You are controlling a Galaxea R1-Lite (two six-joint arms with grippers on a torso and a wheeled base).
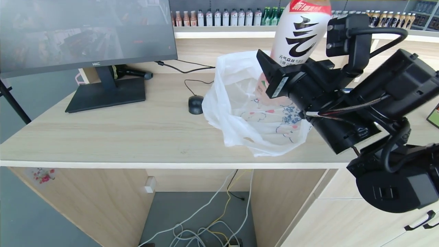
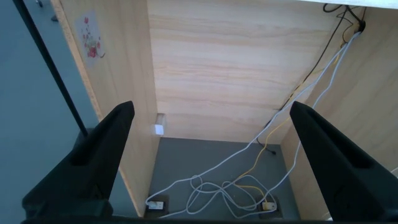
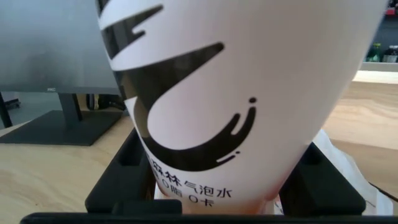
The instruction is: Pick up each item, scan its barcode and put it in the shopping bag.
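Observation:
A tall white drink bottle (image 1: 298, 37) with a black swirl and a red band near the top is held upright over the mouth of the white plastic shopping bag (image 1: 252, 116) on the counter. My right gripper (image 1: 274, 80) is shut on the bottle's lower part; up close the bottle (image 3: 236, 106) stands between the black fingers (image 3: 118, 180). The bottle's base shows below the gripper. My left gripper (image 2: 208, 165) hangs open below the counter, facing the floor under the desk, with nothing between its fingers.
A monitor (image 1: 85, 31) on a black stand occupies the counter's back left. A black mouse (image 1: 196, 104) lies just left of the bag, its cable trailing back. Cables (image 1: 205, 226) lie on the floor under the desk. Shelves of bottles (image 1: 223, 17) line the back.

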